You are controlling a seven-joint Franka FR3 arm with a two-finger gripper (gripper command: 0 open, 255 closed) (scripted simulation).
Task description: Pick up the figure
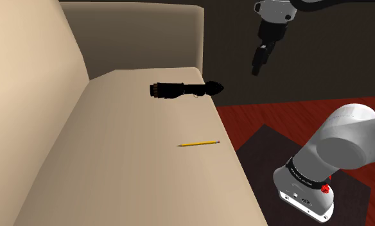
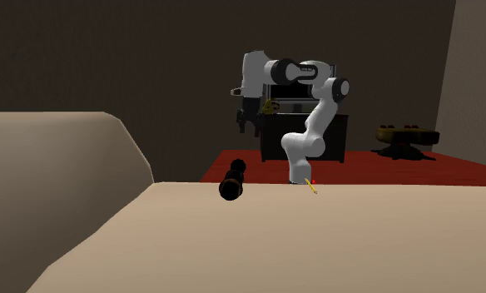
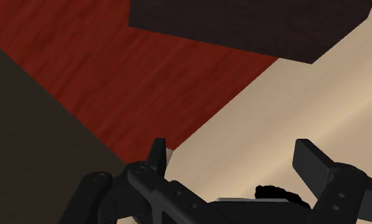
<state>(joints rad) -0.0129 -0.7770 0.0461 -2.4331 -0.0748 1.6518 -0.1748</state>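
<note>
We count one black figure (image 1: pixel 180 90) lying flat on the beige sofa (image 1: pixel 115 167) by its armrest, long axis crosswise to the sofa's front edge with the pointed end poking past it, one yellow pencil (image 1: pixel 198 143) on that sofa, and one gripper (image 1: pixel 257 69) in the air off the sofa, fingers wide apart, empty.

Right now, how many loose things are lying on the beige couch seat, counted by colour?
Black: 1, the figure
Yellow: 1, the pencil
Total: 2
</note>
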